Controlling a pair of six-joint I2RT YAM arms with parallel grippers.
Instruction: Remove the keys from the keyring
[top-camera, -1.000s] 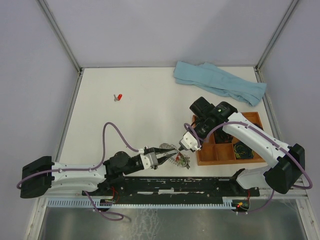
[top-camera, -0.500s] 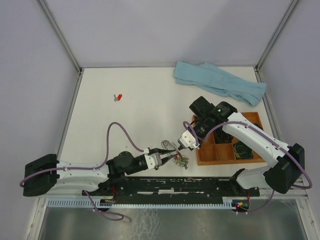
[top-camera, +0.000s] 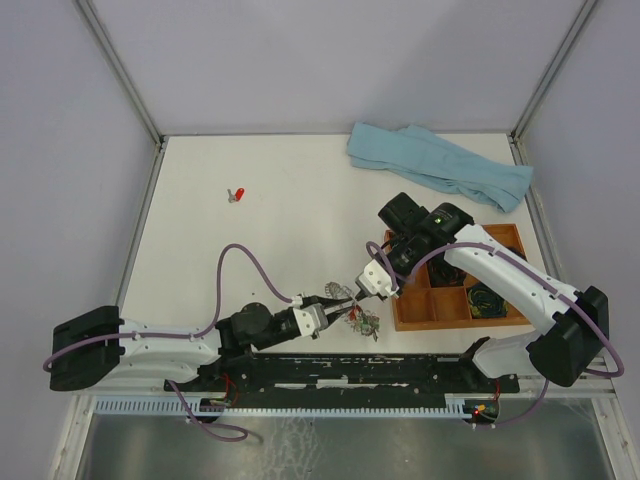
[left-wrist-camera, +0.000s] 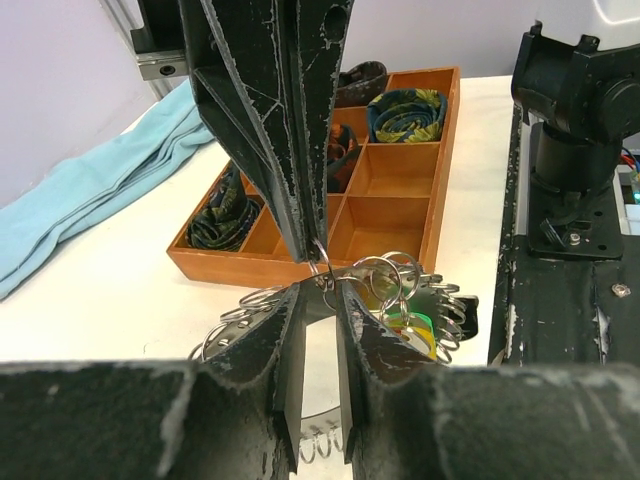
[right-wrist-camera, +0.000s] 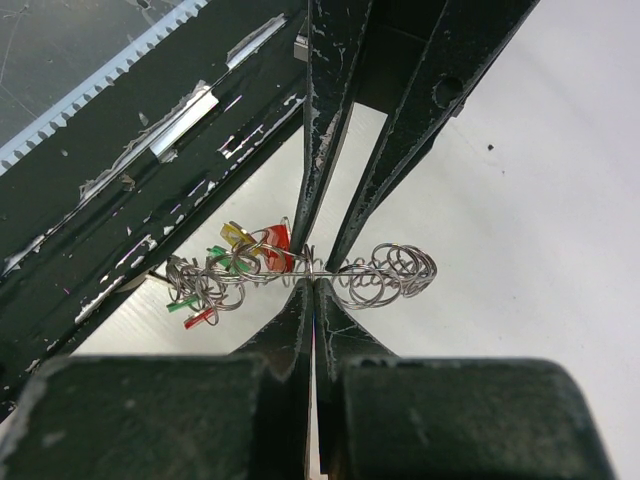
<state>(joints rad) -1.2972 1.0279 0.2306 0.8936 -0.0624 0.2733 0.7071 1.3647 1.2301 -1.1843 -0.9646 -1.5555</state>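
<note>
silvery wire is what the right pincer has its fingers pressed together on: the band of the keyring, seen edge-on in that arm's own camera, runs across just above the closed tips. small metal loops bunch on the band to either side of the grip. the keys sit in a cluster on one side, their red, green and yellow heads tangled among the loops.

the left pincer meets the ring from the opposite side. it is spread a little, with a narrow gap between its fingers through which the white surface shows. its tips sit either side of a small loop, right where the right pincer's tips come down. the two pincers are tip to tip, nearly touching.

from above, the keyring is near the front edge of the surface, between the two pincers and just left of the tray. whether it rests on the surface or hangs clear of it i cannot tell.

the tray is orange-brown and split into compartments, some of which hold dark coils. a loose key with a red head lies well apart, toward the far left. a pale blue cloth lies crumpled at the far right corner, beyond the tray.
</note>
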